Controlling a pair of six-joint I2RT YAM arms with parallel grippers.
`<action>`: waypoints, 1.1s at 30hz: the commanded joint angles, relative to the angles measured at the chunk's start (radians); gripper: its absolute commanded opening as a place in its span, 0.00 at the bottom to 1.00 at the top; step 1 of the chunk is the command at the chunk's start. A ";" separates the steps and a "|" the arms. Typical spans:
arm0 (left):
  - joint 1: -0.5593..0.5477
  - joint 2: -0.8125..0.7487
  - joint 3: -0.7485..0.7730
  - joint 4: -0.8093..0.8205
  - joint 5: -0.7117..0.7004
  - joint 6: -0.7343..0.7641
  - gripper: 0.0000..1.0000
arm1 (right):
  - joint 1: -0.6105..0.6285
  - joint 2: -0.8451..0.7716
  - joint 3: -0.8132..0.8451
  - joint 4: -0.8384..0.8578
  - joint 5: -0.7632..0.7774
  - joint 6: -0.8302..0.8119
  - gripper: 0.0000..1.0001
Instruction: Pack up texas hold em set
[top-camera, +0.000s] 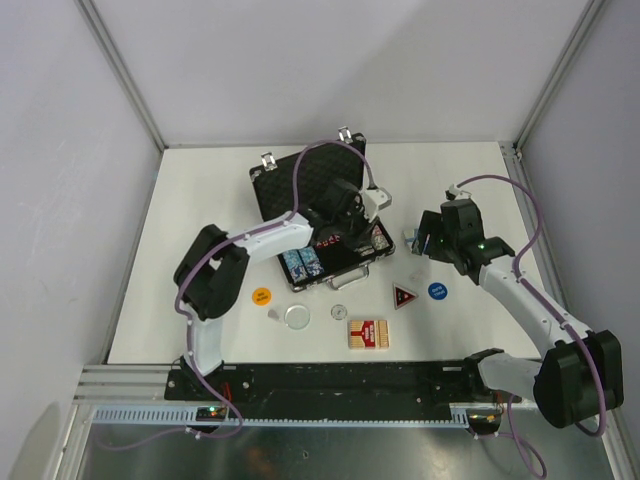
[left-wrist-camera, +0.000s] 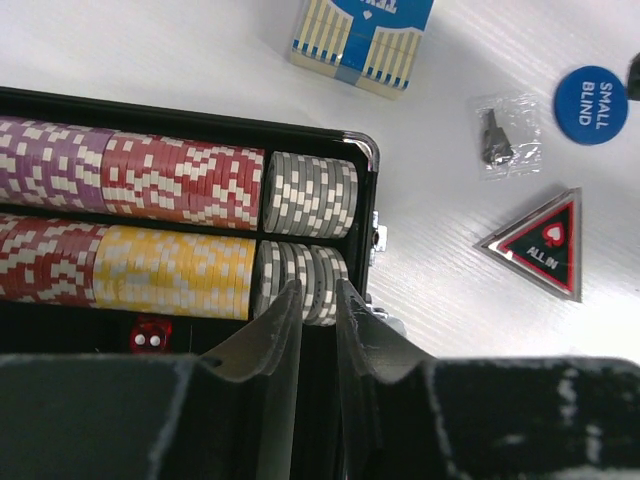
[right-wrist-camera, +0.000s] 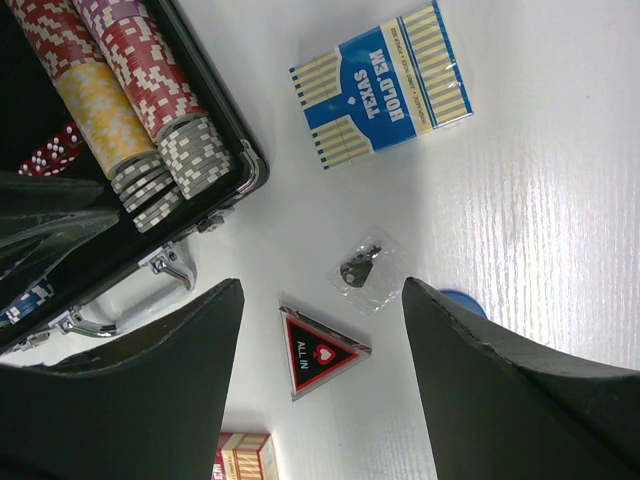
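Briefcase (top-camera: 275, 190) lies open about mid-bench, foam lid tipped back toward the far edge, tray and handle toward the near edge. Chips (left-wrist-camera: 180, 185) lie in two rows in the tray: purple, red and yellow, with grey stacks (left-wrist-camera: 312, 195) at the right end. Red dice (left-wrist-camera: 152, 335) sit in the slot on the left side of the rows. Left gripper (left-wrist-camera: 318, 295) hangs over the tray's right end, right at the nearer grey stack. Its fingers are drawn close with only a slim gap, and whether they nip a chip I cannot tell from here. Right gripper (right-wrist-camera: 322, 300) is off the case's right end, above bare bench, fingers spread wide and holding nothing. Below its gap lies the red triangle (right-wrist-camera: 318, 352) (marked ALL IN), with a small plastic bag (right-wrist-camera: 362, 268) of dark metal bits just beside it. The blue button (left-wrist-camera: 590, 105) is close by toward the right edge. A blue card deck (right-wrist-camera: 385, 85) lies flat outside the case, off its right end. Toward the near edge lie a red deck (top-camera: 368, 334), a clear disc (top-camera: 297, 317) and an orange button (top-camera: 261, 296), all apart from the case.
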 joint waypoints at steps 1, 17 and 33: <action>-0.006 -0.115 -0.032 0.048 -0.021 -0.079 0.25 | -0.007 -0.038 0.000 -0.025 0.015 0.027 0.71; -0.002 -0.435 -0.175 0.075 -0.245 -0.115 0.37 | 0.196 -0.113 -0.029 -0.056 0.129 0.065 0.76; 0.011 -0.974 -0.431 0.136 -0.649 -0.192 0.95 | 0.681 0.073 -0.021 0.072 0.219 0.141 0.76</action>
